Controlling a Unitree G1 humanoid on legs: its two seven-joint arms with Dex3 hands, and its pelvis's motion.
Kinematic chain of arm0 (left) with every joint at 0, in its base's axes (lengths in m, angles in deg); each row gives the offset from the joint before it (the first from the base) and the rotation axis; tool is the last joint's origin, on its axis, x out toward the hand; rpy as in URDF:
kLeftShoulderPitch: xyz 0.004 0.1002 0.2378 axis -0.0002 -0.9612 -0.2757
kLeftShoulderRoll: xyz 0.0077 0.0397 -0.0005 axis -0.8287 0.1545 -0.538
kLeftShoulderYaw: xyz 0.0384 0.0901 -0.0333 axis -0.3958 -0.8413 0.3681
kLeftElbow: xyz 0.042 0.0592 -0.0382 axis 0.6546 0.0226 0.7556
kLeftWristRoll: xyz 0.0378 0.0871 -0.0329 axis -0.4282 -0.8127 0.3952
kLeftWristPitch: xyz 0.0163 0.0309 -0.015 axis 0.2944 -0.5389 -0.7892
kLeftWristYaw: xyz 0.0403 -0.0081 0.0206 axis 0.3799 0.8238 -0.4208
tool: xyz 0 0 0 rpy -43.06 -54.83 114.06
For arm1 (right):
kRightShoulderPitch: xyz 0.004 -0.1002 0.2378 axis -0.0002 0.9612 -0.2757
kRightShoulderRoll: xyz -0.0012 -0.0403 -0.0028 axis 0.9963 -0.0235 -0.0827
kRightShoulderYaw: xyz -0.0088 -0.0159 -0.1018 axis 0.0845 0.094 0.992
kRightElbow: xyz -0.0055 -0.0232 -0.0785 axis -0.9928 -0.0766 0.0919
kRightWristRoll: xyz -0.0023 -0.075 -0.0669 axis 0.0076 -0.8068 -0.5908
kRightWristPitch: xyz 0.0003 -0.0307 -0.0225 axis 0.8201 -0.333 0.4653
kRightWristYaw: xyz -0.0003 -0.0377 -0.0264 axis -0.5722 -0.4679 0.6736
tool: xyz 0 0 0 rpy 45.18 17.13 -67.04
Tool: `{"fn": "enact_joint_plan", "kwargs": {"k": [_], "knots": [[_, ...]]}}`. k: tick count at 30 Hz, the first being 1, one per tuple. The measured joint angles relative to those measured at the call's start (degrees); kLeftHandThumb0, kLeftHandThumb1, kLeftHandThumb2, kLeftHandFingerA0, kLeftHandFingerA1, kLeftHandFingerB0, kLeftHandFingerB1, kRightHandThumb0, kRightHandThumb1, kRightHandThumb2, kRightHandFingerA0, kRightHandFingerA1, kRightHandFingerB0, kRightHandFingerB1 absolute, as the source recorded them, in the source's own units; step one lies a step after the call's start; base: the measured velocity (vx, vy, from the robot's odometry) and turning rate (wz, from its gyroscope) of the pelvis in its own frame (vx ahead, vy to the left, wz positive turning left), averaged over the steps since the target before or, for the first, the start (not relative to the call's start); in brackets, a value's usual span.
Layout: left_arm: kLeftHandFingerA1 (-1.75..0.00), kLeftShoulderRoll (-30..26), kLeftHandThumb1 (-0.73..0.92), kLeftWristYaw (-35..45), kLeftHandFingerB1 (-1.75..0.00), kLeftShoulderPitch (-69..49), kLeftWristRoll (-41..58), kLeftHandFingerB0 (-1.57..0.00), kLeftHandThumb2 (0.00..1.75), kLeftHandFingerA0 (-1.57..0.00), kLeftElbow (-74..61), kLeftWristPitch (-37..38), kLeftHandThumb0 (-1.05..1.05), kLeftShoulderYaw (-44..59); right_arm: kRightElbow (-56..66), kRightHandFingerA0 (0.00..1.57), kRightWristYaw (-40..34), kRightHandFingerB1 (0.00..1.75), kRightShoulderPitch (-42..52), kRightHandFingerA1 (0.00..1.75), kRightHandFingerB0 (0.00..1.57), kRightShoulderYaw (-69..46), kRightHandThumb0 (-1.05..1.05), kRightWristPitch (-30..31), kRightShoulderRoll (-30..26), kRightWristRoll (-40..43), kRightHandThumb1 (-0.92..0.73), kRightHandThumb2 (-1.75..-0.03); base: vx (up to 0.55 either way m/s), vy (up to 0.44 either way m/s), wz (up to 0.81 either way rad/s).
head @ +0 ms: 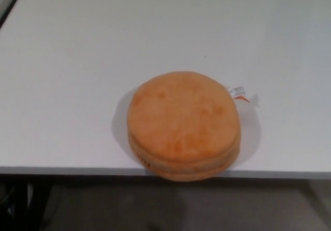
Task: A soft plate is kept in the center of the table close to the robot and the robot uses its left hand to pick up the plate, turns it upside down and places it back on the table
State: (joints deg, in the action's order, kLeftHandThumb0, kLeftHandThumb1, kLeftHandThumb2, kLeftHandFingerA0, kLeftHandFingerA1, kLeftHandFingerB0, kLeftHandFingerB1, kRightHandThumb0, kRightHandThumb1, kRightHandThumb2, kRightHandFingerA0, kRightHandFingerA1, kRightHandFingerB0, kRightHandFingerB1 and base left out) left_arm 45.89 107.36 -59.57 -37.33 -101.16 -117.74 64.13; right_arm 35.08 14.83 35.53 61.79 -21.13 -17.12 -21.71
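Observation:
A round, thick, orange soft plate [183,125] lies flat on the white table [77,86], its smooth domed side up, right at the near edge and slightly overhanging it. A small white and orange tag [239,92] sticks out at its upper right. Neither of my hands shows in the head view.
The table's front edge [62,171] runs across the lower part of the picture, with dark floor below it. The table's left edge cuts the top left corner.

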Motion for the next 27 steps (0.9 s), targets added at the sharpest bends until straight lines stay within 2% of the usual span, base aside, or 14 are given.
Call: {"fn": "enact_joint_plan", "kwargs": {"k": [3,4,6,7,9,10,13,14,15,16,23,24,25,27], "knots": [[-0.4,1.44,0.92,0.0,-0.29,-2.26,-0.4,-0.17,0.68,-0.21,1.7,2.93,-0.94,1.0,-0.14,0.26,0.0,0.36,-0.05,0.59,0.04,0.0,-0.83,-0.02,0.0,0.0,-0.75,-1.1,0.0,0.0,0.0],[-0.39,1.98,0.92,0.0,-0.29,-3.01,-0.53,-0.16,0.69,-0.18,2.2,3.93,-0.95,1.28,-0.18,0.26,0.0,0.28,-0.08,0.49,0.12,0.0,-0.82,-0.03,0.0,0.0,-0.92,-0.68,0.0,0.0,0.0],[-0.38,2.82,0.91,0.0,-0.29,-4.28,-0.71,-0.15,0.69,-0.15,3.04,5.63,-0.95,1.79,-0.28,0.24,0.0,0.38,-0.14,0.57,0.07,0.0,-0.82,-0.05,0.0,0.0,-0.73,-1.08,0.0,0.0,0.0],[-0.51,3.49,0.37,0.01,-0.49,-5.15,-0.8,0.0,1.04,0.0,3.53,6.77,-0.39,2.15,-0.39,0.24,0.0,0.37,-0.21,0.57,0.07,0.0,-0.82,-0.06,0.0,0.0,-0.73,-1.09,0.0,0.0,0.0],[-0.43,4.49,0.71,0.04,-0.34,-6.36,-0.89,-0.05,1.14,0.0,4.26,8.44,-0.93,2.66,-0.57,0.28,0.0,0.28,-0.35,0.49,0.13,0.0,-0.82,-0.1,0.0,0.0,-0.92,-0.68,0.0,0.0,0.0],[-0.38,4.95,0.86,0.05,-0.29,-6.92,-0.93,-0.13,0.72,-0.09,4.74,9.34,-1.02,2.97,-0.69,0.27,0.0,0.28,-0.44,0.49,0.13,0.0,-0.83,-0.12,0.0,0.0,-0.91,-0.68,0.0,0.0,0.0],[-0.37,6.33,0.89,0.07,-0.27,-8.19,-1.11,-0.14,0.68,-0.1,6.73,12.47,-0.98,3.61,-1.12,0.26,0.0,0.28,-0.69,0.48,0.12,0.0,-0.83,-0.17,0.0,-0.01,-0.91,-0.68,0.0,0.0,0.0],[-0.45,6.53,0.68,0.06,-0.42,-8.33,-1.16,-0.07,1.12,-0.05,7.24,13.15,-0.93,3.74,-1.17,0.26,0.0,0.29,-0.71,0.5,0.12,0.0,-0.83,-0.18,0.0,-0.01,-0.91,-0.68,0.0,0.0,0.0],[-0.51,6.88,0.33,0.06,-0.49,-8.56,-1.24,0.0,1.02,0.0,8.27,14.58,-0.4,4.0,-1.24,0.21,0.0,0.36,-0.71,0.57,0.04,0.0,-0.85,-0.18,0.0,-0.01,-0.75,-1.1,0.0,0.0,0.0],[-0.51,7.11,0.34,0.06,-0.49,-8.64,-1.33,0.0,1.02,0.0,9.0,15.55,-0.4,4.18,-1.26,0.2,-0.01,0.29,-0.71,0.48,0.1,0.0,-0.82,-0.19,0.0,-0.01,-0.92,-0.68,0.0,0.0,0.0],[-0.51,8.74,0.35,0.08,-0.49,-9.19,-2.4,0.0,1.03,0.0,13.94,22.07,-0.4,5.43,-2.52,0.16,0.0,0.29,-0.83,0.44,0.11,0.0,-0.85,-0.44,0.01,-0.01,-0.91,-0.69,0.0,0.0,0.0],[-0.41,8.87,0.71,0.08,-0.35,-9.2,-2.52,-0.1,0.88,-0.07,14.56,22.89,-1.04,5.58,-2.68,0.16,0.0,0.28,-0.83,0.43,0.11,0.0,-0.86,-0.48,0.01,-0.01,-0.92,-0.68,0.0,0.0,0.0],[-0.51,9.02,0.33,0.09,-0.49,-9.23,-2.69,0.0,1.02,0.0,15.34,24.11,-0.4,5.72,-2.85,0.17,0.0,0.29,-0.83,0.45,0.1,0.0,-0.84,-0.55,0.01,-0.01,-0.92,-0.69,0.0,0.0,0.0],[-0.52,9.24,0.34,0.13,-0.49,-9.32,-2.93,0.0,1.02,0.0,16.36,25.71,-0.4,5.93,-3.07,0.16,0.0,0.29,-0.82,0.45,0.1,0.0,-0.83,-0.64,0.01,-0.01,-0.92,-0.7,0.0,0.0,0.0]]}}
